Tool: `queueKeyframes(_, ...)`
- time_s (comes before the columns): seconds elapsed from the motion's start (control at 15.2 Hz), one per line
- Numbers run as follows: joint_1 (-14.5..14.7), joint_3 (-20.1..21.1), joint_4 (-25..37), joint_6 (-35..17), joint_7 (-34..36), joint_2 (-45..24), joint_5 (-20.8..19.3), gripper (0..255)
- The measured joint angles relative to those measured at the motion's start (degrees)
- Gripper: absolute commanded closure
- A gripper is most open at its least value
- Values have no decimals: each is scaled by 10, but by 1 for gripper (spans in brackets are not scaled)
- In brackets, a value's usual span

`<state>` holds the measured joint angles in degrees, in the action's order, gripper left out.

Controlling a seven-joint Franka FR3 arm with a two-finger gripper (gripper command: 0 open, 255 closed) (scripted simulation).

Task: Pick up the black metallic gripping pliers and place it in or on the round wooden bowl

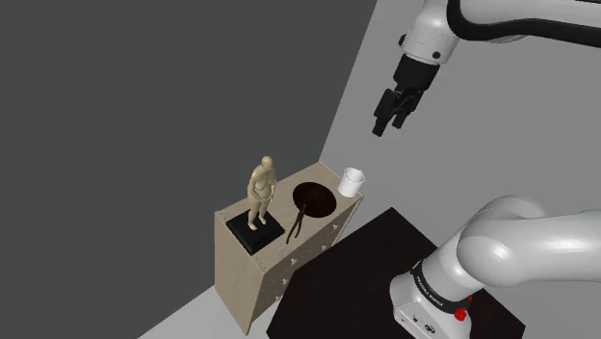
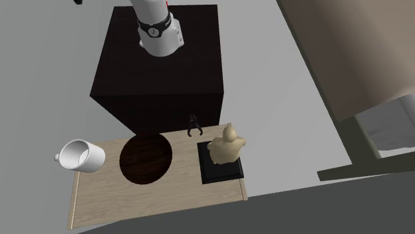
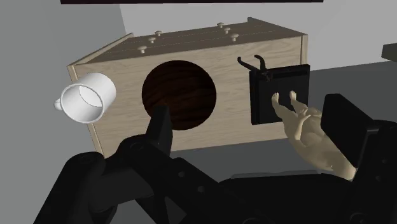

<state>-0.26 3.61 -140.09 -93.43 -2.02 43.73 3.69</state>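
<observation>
**Pliers by dresser's front edge, end effector spread**

Shoulder view: end effector [image 1: 389, 123] hangs high, well apart from dresser [image 1: 241, 274]. Pliers [image 1: 297, 223] sit between bowl [image 1: 323, 197] and statue base [image 1: 252, 234], long axis running from the bowl to the drawer-front edge.
Second exterior view: pliers [image 2: 193, 125] small, shape hard to read.
Wrist view: 2 fingers [image 3: 159, 130] apart, gripping nothing. Pliers [image 3: 254, 67] handles point at the drawer edge; head merges with the black base.
</observation>
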Motion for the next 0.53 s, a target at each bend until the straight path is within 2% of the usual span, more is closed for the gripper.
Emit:
queueKeyframes(0.13,1,2,-4,-7,2,-5,3,0)
queueKeyframes(0.53,9,20,-47,-101,19,-79,27,0)
